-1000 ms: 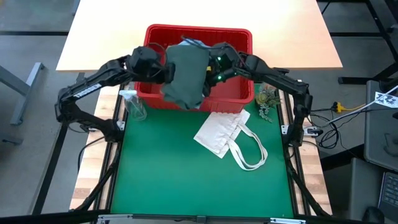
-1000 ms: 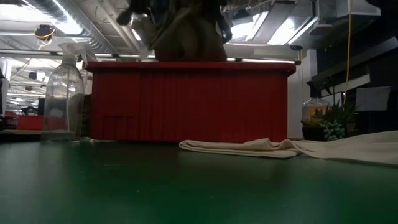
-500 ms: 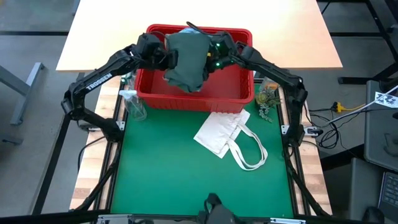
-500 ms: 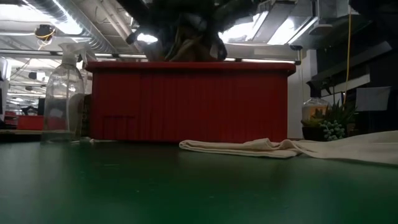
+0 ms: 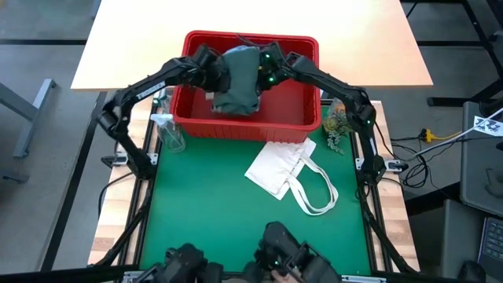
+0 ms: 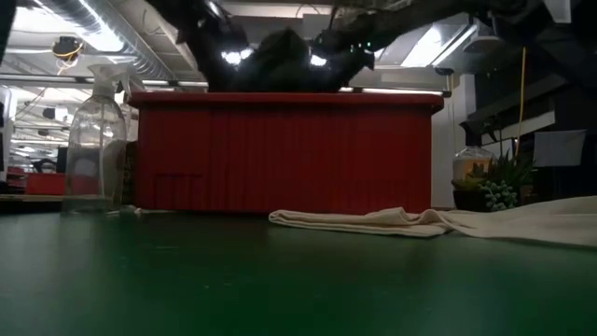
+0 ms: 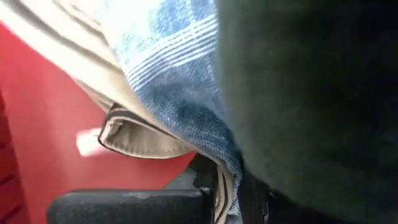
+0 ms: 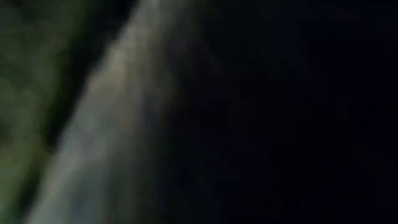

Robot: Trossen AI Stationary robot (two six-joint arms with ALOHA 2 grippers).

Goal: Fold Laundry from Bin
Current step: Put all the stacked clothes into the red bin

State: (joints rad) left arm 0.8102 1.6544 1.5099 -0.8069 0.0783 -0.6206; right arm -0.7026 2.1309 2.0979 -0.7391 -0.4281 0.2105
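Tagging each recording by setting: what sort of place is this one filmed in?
Probably a lab or workshop, not a home. Exposed ceiling ducts and strip lights run overhead, the green mat sits in a metal-framed rig, and the red bin of laundry looks staged on it.

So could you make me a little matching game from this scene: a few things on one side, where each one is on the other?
Things:
1. green garment
2. tote bag
3. spray bottle
4. small plant

Places:
A. lying flat on the green mat in front of the bin
B. standing just off the bin's left front corner
C. held up over the bin between the two arms
D. off the bin's right front corner

Pairs: 1-C, 2-A, 3-B, 4-D
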